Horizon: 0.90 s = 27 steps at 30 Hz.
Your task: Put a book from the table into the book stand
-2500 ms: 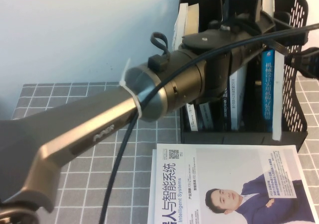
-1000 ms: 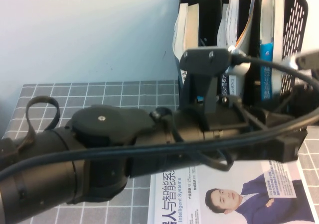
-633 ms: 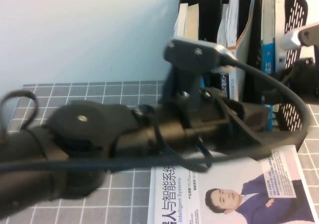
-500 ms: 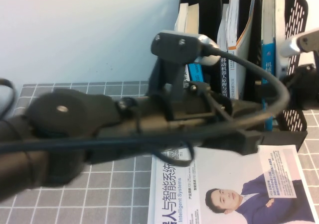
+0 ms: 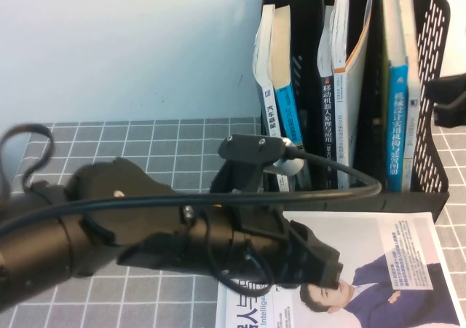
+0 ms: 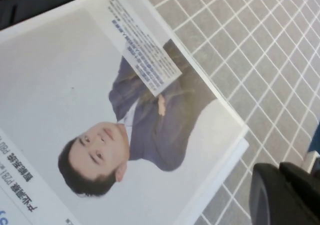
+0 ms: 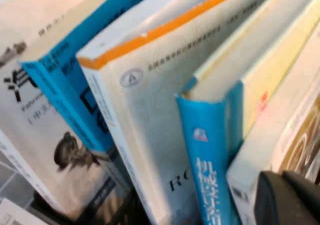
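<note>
your left pincer (image 5: 320, 266) has dropped from the book stand (image 5: 437, 87) to the book (image 5: 393, 270) lying on the counter (image 5: 145, 146); grip unclear. right pincer (image 5: 448, 98) is drawing away from the stand. next, draw the left pincer back to the left.

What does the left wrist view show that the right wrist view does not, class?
The left wrist view shows the portrait-cover book lying flat on the grid mat, with the left gripper beside its corner. The right wrist view shows upright books, including an orange-edged book, with the right gripper close by. Both show books and a dark gripper part.
</note>
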Available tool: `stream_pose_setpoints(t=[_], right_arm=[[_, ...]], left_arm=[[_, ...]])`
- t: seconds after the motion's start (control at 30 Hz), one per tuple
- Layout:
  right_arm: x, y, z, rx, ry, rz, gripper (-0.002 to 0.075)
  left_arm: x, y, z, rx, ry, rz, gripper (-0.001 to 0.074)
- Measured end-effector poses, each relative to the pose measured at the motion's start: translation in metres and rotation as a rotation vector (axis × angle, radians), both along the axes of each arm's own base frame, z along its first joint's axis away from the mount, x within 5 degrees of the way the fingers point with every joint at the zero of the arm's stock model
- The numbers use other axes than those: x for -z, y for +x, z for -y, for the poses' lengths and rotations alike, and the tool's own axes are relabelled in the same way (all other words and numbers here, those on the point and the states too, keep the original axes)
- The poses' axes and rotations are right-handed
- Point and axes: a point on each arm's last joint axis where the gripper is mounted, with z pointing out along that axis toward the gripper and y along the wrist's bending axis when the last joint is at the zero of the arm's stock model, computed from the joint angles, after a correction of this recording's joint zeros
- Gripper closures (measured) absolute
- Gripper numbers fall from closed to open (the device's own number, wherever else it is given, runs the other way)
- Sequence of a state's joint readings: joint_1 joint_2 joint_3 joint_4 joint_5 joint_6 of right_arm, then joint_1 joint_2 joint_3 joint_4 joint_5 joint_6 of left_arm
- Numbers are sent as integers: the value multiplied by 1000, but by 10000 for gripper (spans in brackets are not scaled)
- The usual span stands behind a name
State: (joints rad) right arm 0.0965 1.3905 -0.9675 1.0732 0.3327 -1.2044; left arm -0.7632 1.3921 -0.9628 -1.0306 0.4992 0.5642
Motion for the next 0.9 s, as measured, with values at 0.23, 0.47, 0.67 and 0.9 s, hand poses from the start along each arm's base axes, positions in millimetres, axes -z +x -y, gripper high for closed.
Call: stream_pose_setpoints(t=[0.23,0.47,0.67,0.9], right_arm=[[19,8,-3,-32,-7,-74,729],[-7,-43,-17,-334,-13,-177,729],[15,-78,6,-282,-260,-604,729],[-22,-127,27,-70,-339,-358,729]], left_arm=[[-8,7,0,-88,-83,67,734],[-51,-7,-15,-28,-114,281,734],[-61,-14,-28,97,4,271,734],[-54,2,-69,-36,280,91,734]])
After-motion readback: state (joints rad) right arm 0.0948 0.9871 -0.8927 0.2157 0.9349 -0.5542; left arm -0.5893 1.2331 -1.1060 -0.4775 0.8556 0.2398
